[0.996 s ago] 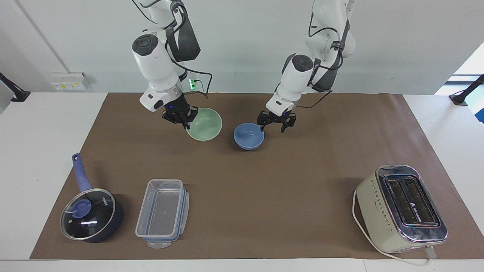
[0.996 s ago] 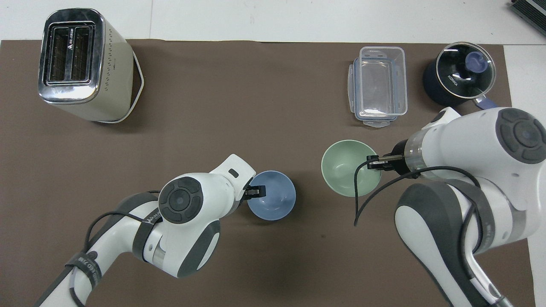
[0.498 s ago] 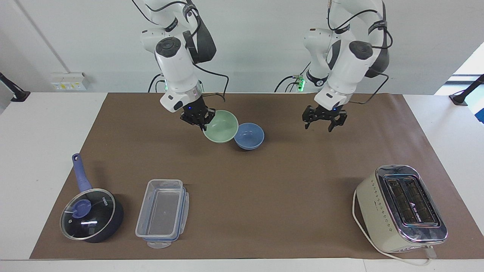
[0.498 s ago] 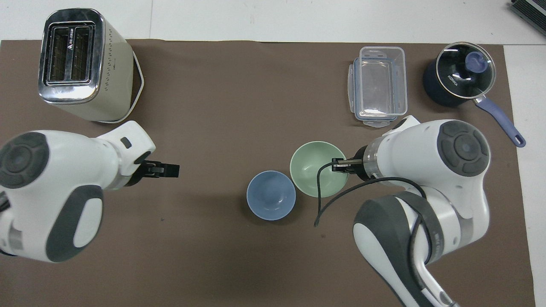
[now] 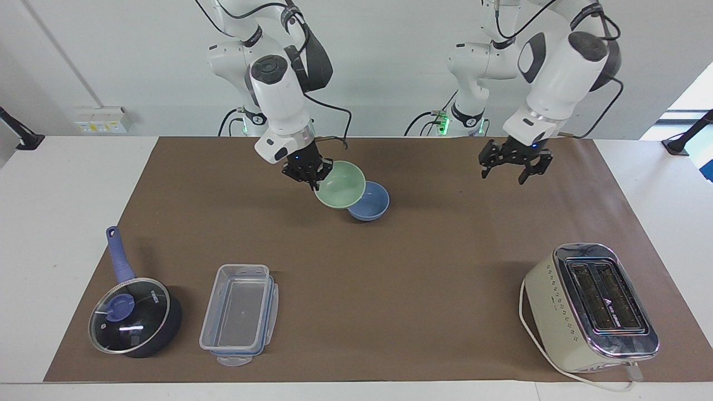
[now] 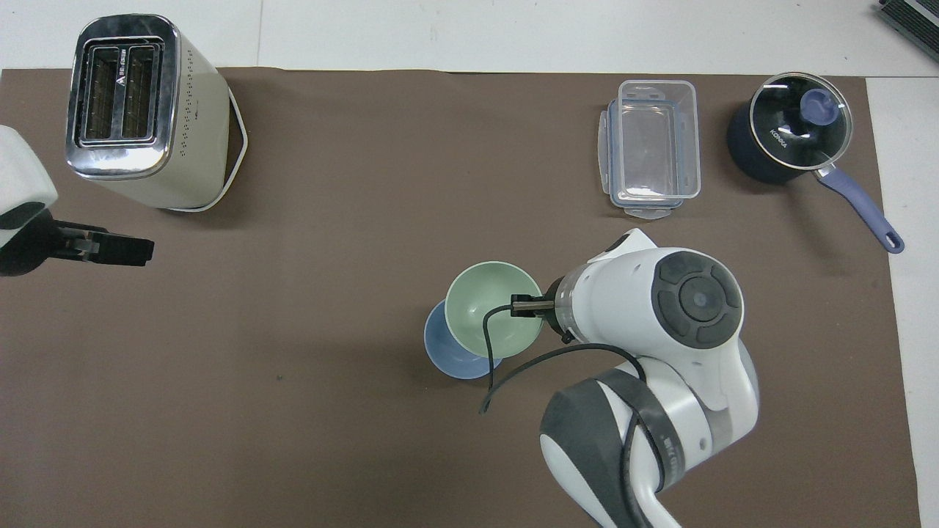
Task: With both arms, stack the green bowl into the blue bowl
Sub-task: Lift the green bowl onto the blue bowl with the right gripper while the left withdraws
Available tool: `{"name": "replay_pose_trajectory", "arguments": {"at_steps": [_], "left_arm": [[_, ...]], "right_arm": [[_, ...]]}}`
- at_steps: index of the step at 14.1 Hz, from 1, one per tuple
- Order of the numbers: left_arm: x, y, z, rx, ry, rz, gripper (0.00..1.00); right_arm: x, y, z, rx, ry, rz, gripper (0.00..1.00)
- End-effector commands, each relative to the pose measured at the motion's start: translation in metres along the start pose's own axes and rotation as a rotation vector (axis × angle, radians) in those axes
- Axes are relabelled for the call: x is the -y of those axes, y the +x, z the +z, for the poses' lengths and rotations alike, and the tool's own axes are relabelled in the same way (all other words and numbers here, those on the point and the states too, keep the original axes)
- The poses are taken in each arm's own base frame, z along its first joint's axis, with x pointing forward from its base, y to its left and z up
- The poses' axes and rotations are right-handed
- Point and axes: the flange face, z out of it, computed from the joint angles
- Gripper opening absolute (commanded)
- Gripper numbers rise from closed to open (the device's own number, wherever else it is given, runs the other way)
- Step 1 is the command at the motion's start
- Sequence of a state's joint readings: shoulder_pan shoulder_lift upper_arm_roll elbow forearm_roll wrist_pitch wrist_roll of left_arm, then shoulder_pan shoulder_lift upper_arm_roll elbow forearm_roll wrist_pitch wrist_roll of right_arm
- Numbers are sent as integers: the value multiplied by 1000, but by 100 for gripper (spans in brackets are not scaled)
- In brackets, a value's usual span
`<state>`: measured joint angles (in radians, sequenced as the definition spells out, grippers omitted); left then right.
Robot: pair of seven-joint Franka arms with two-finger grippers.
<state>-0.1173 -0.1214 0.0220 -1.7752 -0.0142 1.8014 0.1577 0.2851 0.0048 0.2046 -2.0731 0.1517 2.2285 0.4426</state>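
Observation:
The pale green bowl (image 5: 341,185) hangs tilted in the air, held by its rim in my right gripper (image 5: 309,171), which is shut on it. It partly overlaps the light blue bowl (image 5: 374,205), which stands on the brown mat. In the overhead view the green bowl (image 6: 488,312) covers much of the blue bowl (image 6: 447,359), and the right gripper (image 6: 524,306) sits at the green bowl's rim. My left gripper (image 5: 515,161) is open and empty, raised over the mat toward the left arm's end; it also shows in the overhead view (image 6: 125,249).
A cream toaster (image 5: 590,306) stands farther from the robots at the left arm's end. A clear plastic container (image 5: 239,314) and a dark-blue lidded saucepan (image 5: 133,314) stand farther out at the right arm's end.
My right gripper has lifted the green bowl and carried it toward and partly over the blue bowl. My left gripper has left the blue bowl and moved away toward its own end.

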Motion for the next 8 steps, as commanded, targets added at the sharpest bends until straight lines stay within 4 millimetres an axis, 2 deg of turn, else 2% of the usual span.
{"name": "replay_pose_trajectory", "arguments": {"at_steps": [1,2,5,7,8], "left_arm": [[27,21,-18,41,28,8,100],[28,26,-21,55,25,23,100],[32,26,-22,57,21,29,100],[43,24,-22,53,18,16,100],[53,22,-20,56,18,10,100]], "right_arm": [[6,-9,30,-67,48,-4,0],[11,-12,32,-73,54,-14,0],[8,-18,39,-65,45,-17,0],[19,-32,58,-70,52,-41,0],[16,-35,63,-69,49,-40,0]]}}
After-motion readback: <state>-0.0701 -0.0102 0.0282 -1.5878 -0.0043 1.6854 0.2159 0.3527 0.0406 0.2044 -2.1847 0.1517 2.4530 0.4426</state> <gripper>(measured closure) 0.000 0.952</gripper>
